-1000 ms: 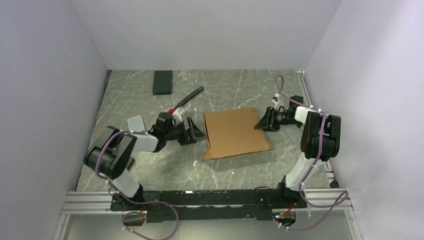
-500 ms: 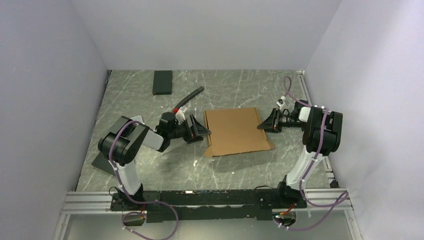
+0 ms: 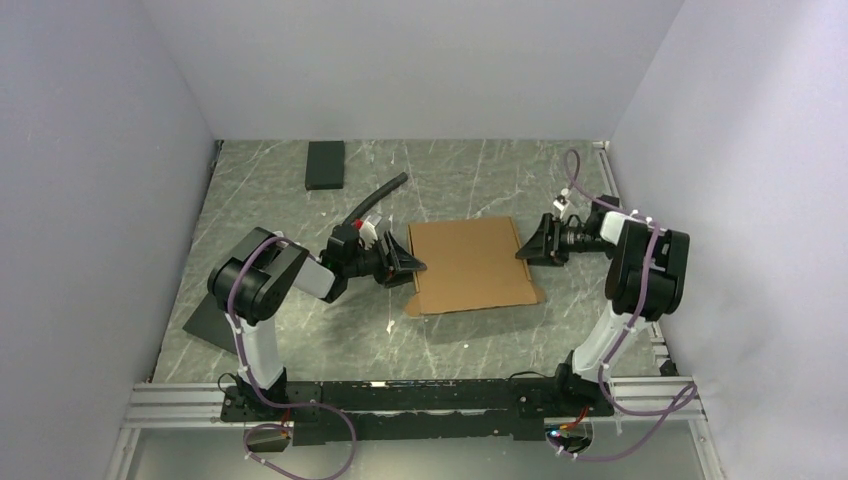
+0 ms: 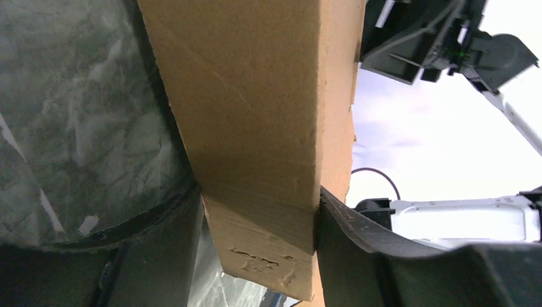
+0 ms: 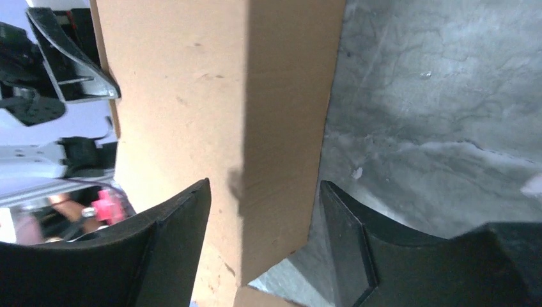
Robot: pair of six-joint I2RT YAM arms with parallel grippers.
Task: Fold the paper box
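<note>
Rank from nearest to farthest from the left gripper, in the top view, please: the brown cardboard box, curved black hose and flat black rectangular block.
1. Brown cardboard box, clamped in the left gripper.
2. Curved black hose, just behind.
3. Flat black rectangular block, far left.

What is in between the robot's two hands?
The paper box lies between the left gripper and the right gripper, one at each end. The top view shows it; each wrist view shows a box edge between that gripper's jaws.

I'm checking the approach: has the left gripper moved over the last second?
Yes. Measured against the black block, which stayed put, the left gripper moved right, onto the left edge of the paper box.
</note>
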